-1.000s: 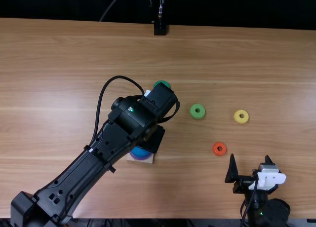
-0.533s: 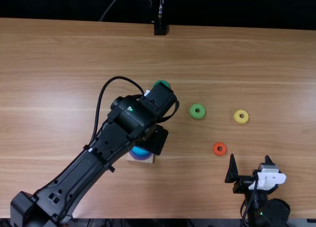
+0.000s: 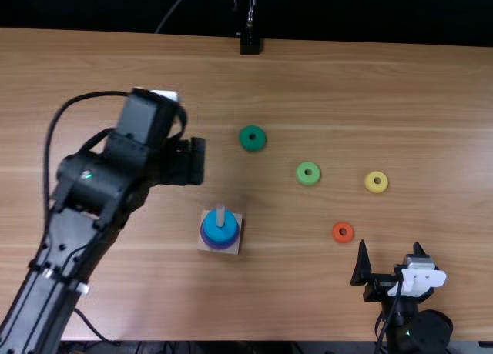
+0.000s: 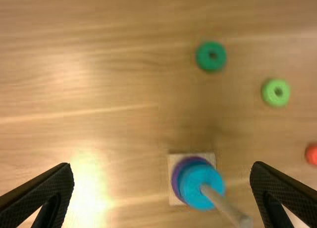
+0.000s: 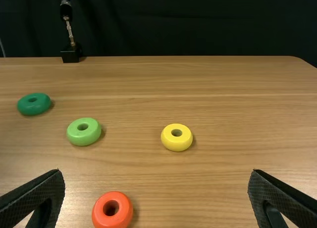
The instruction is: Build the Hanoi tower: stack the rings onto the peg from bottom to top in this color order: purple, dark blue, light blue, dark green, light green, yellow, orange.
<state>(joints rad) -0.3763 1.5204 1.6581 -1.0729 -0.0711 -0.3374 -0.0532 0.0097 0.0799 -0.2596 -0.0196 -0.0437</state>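
swung leftward off the peg (image 3: 220, 216), the left jaws (image 3: 194, 162) gape empty; the right jaws (image 3: 390, 248) are spread too. a light blue ring (image 3: 211, 231) tops purple (image 4: 176, 181) (dark green (image 3: 253, 145), light green (image 3: 307, 182), yellow (image 3: 376, 190), orange (image 3: 336, 235) lie loose).

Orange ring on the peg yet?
No, the orange ring lies flat on the table, well away from the peg, which has a light blue ring on it.
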